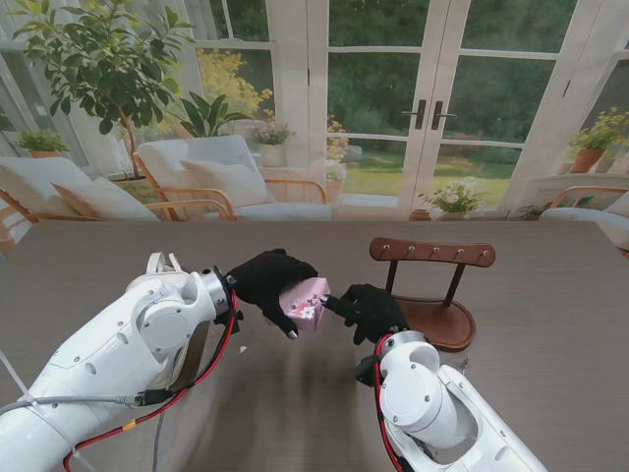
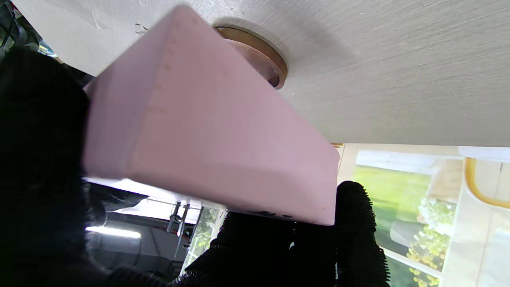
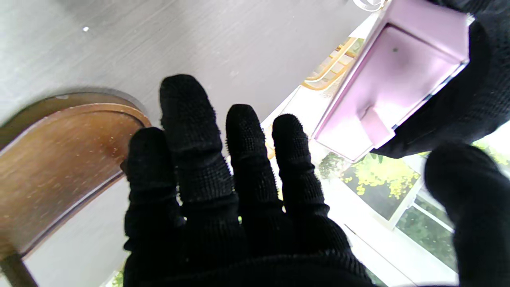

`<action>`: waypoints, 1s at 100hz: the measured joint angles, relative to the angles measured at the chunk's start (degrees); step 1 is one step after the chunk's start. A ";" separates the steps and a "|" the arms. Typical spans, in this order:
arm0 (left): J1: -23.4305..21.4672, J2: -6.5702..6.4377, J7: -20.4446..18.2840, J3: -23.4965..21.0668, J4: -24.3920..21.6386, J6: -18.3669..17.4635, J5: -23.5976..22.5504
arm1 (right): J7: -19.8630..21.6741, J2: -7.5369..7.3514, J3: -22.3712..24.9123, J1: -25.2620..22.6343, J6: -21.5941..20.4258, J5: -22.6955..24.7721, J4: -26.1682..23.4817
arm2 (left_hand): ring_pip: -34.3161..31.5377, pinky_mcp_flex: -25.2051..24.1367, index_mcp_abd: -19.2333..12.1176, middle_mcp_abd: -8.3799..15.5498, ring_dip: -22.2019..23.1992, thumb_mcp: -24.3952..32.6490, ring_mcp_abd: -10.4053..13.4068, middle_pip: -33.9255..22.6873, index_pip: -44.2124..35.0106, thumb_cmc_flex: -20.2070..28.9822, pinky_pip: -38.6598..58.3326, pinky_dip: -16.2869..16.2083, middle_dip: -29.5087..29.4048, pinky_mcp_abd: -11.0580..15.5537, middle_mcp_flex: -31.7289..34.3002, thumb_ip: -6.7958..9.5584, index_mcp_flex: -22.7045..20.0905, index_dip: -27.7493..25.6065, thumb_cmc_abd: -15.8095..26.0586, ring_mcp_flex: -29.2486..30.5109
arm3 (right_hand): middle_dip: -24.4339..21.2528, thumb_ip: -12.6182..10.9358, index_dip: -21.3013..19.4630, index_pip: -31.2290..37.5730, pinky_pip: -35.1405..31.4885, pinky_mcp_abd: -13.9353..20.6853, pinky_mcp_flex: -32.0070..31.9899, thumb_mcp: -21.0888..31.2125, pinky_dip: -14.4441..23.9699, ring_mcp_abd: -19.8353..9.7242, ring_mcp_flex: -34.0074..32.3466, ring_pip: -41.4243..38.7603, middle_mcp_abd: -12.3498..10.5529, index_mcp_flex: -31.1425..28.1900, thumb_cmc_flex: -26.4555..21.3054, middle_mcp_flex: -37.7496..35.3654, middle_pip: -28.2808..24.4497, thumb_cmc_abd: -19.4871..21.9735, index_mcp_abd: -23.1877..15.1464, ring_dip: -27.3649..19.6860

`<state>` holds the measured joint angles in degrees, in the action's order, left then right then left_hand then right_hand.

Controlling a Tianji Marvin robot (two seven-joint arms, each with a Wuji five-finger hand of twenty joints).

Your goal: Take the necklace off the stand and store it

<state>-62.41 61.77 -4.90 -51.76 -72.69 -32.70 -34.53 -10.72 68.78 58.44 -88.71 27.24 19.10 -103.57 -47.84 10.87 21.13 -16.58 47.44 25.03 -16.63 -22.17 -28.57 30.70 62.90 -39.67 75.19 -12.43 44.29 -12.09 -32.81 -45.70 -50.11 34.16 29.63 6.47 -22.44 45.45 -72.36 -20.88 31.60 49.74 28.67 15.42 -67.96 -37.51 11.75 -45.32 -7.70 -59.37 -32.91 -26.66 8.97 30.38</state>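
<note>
My left hand (image 1: 267, 279) is shut on a small pink box (image 1: 306, 300) with a flower print and holds it above the table, tilted. The box's plain pink side (image 2: 211, 131) fills the left wrist view, with gloved fingers (image 2: 352, 223) curled under it. My right hand (image 1: 370, 310) is open just right of the box, fingers (image 3: 191, 131) spread and holding nothing. A closing tab shows on the box (image 3: 388, 91) in the right wrist view. The wooden necklace stand (image 1: 432, 253) is behind my right hand, and its pegs look bare. No necklace shows in any view.
The stand's round wooden base (image 1: 442, 323) sits on the grey table (image 1: 550, 334) just beyond my right wrist, and shows as base (image 3: 59, 159) and base (image 2: 259, 59) in the wrist views. Chairs and glass doors lie past the table's far edge.
</note>
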 measured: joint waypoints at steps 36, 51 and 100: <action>-1.03 -0.04 -0.51 -0.42 -1.92 0.11 0.19 | 0.43 0.78 -0.63 0.82 2.93 -5.69 -0.15 | 0.00 0.00 0.00 0.00 0.00 0.00 0.00 0.00 0.00 0.00 0.01 0.00 0.00 0.00 0.00 0.00 0.00 0.00 0.00 0.00 | -0.66 -1.95 0.23 -0.70 1.08 -0.84 0.00 -6.78 -0.02 1.01 0.01 0.86 0.79 1.15 0.67 0.56 0.10 2.61 0.87 0.00; -1.09 -0.02 -0.50 -0.29 -2.11 0.10 0.60 | 0.66 0.99 -1.07 0.90 3.60 -7.06 -0.51 | 0.00 0.00 0.00 0.00 0.00 0.00 0.00 0.00 0.00 0.00 0.01 0.00 0.00 -0.01 0.00 0.00 0.00 0.00 0.00 0.00 | -0.69 -2.45 0.37 -0.70 1.19 -0.85 -0.08 -6.70 -0.07 1.14 1.32 1.02 0.89 1.15 0.66 1.71 0.16 2.58 1.13 0.00; -1.46 -0.05 -0.43 -0.54 -3.37 0.01 1.49 | 0.55 1.76 -1.69 1.66 5.41 -12.80 -0.42 | -0.02 0.00 0.00 -0.16 0.00 0.00 -0.04 0.00 -0.02 0.00 0.05 -0.01 0.55 -0.04 0.02 0.01 0.00 0.00 0.00 0.08 | -0.74 -2.53 0.70 -0.62 1.85 -1.42 -0.23 -6.53 -0.15 1.22 2.33 1.13 1.28 4.64 0.80 2.96 0.15 0.64 6.12 -0.01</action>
<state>-63.88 61.72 -5.34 -52.30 -76.06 -32.69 -33.04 -10.17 70.54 56.75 -87.04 32.65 6.30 -103.99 -47.87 10.87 21.13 -16.74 47.44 25.03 -16.66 -22.17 -28.59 30.70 62.95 -39.68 75.74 -12.48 44.31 -12.09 -32.81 -45.70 -50.11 34.24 28.89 3.94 -21.74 44.84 -70.51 -22.30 31.37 43.21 28.53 16.64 -65.63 -36.38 13.03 -40.68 -6.90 -56.42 -32.76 -26.02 15.08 30.37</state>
